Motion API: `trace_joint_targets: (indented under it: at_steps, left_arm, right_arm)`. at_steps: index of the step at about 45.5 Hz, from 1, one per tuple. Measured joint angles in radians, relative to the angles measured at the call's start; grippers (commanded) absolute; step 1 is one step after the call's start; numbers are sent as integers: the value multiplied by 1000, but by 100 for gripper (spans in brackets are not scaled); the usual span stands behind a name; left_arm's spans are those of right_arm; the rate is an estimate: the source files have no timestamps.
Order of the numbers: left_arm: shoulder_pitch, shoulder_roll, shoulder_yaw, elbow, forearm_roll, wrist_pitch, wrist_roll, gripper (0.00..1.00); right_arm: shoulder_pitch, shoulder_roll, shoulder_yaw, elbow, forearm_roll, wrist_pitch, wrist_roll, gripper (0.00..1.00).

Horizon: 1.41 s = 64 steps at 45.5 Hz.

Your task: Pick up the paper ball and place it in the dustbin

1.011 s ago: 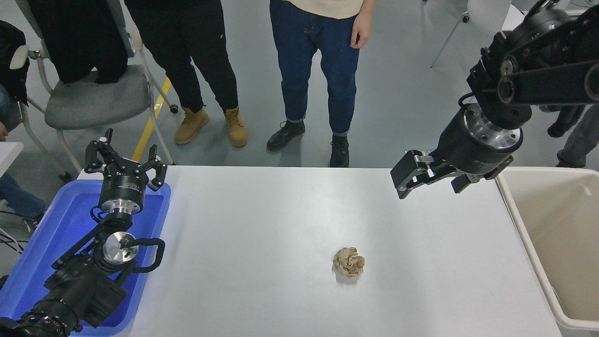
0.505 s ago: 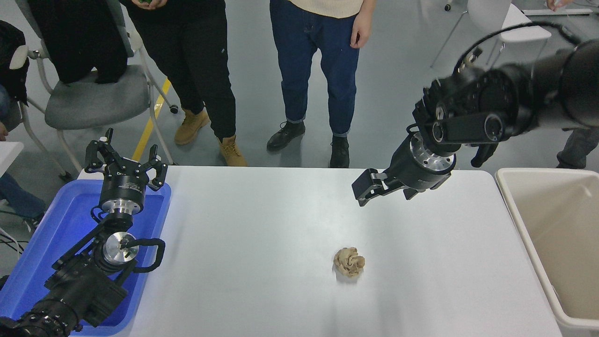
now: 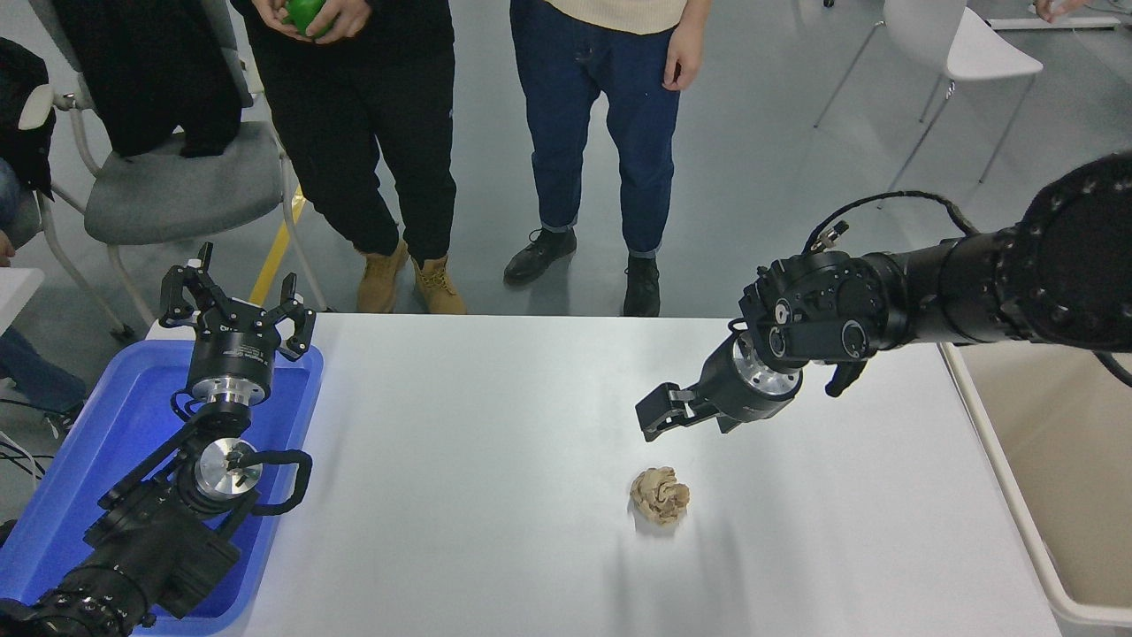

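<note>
Right gripper [image 3: 650, 423] has swung down and left out of the upper right of the frame since a second ago and now hangs just above and beyond the paper ball [image 3: 660, 495], which hasn't budged from the lower middle of the white table [image 3: 495, 495]; honestly can't tell from this angle how far apart its fingers are. If it drops in a bit off-centre I reckon it'll just nudge that light wad and send it rolling, or pinch one crease and lose it on the way to the dustbin [image 3: 1052, 579] at the right edge. Left gripper [image 3: 237, 305] is parked wide open over the blue tray [image 3: 80, 478] at lower left.
</note>
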Motion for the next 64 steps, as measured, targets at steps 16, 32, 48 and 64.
trace_joint_targets:
  at_steps: [16,32,48,64]
  left_arm:
    - [0,0,1,0,0,0,0,99]
    - [-1,0,2,0,0,0,1,99]
    - [-2,0,3,0,1,0,1,99]
    - [-2,0,4,0,1,0,2,99]
  right_arm:
    - [-140,1,38,-96,-61,-62,-1,100]
    - [-230,1,69,-164,-70,-85,-6,100]
    - [-276,1,111,-195,-66,-90,-16,100]
    - [-298,1,144,-202,-62,-91,-25,100]
